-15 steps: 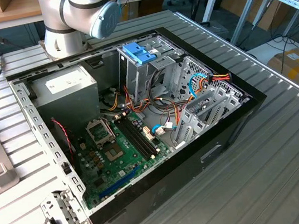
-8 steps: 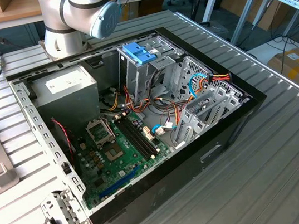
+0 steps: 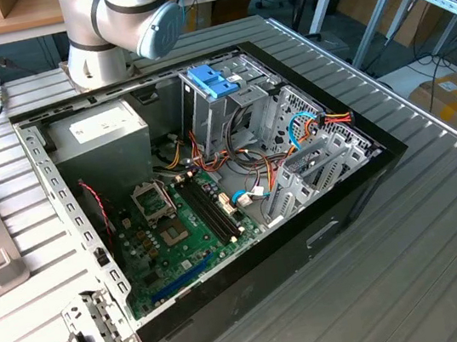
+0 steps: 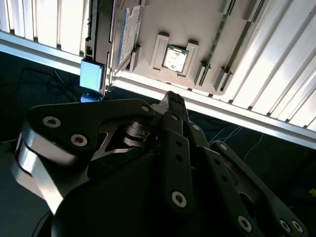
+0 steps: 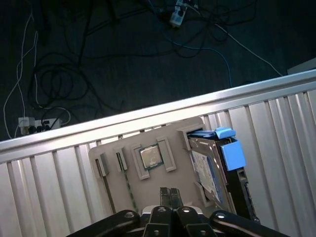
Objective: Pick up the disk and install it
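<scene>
Standing on edge in its holder (image 5: 143,185), the disk (image 5: 210,170) runs along the slats (image 5: 276,148); gripper (image 5: 170,194) with jaws together.

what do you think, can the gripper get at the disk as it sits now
Probably yes: the disk sits uncovered in the grey tray, and the gripper hangs over that tray near the chip, though its fingers look shut.

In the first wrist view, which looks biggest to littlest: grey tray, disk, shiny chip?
1. grey tray
2. disk, standing tilted on edge, so it looks narrow
3. shiny chip
</scene>
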`<state>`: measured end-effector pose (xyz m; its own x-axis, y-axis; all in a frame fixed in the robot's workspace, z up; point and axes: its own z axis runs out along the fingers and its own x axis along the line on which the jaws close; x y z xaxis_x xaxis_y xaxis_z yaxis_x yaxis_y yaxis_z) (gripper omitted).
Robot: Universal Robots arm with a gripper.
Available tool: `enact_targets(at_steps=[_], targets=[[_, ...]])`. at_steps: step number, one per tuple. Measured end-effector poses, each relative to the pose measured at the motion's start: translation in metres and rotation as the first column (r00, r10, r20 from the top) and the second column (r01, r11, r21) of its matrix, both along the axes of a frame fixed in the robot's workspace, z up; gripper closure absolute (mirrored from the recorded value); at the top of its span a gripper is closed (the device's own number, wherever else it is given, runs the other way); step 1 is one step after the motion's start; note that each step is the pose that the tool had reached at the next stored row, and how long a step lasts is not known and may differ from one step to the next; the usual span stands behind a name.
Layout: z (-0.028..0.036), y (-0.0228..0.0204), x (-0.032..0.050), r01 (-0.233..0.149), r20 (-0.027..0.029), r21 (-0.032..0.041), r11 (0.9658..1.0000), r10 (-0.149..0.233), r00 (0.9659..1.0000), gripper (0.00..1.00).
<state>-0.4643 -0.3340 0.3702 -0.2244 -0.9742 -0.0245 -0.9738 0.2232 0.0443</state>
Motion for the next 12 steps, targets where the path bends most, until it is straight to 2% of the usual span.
enact_targets(at_steps=[5, 9, 12], targets=[[0.0, 0.0, 0.0, -0.037, 0.0001, 0.0, 0.9993, 0.037, 0.9993, 0.89], [0.0, 0.0, 0.0, -0.077, 0.0, 0.0, 0.997, 0.077, 0.997, 0.89], [0.0, 0.0, 0.0, -0.109, 0.0, 0.0, 0.9941, 0.109, 0.9941, 0.89]])
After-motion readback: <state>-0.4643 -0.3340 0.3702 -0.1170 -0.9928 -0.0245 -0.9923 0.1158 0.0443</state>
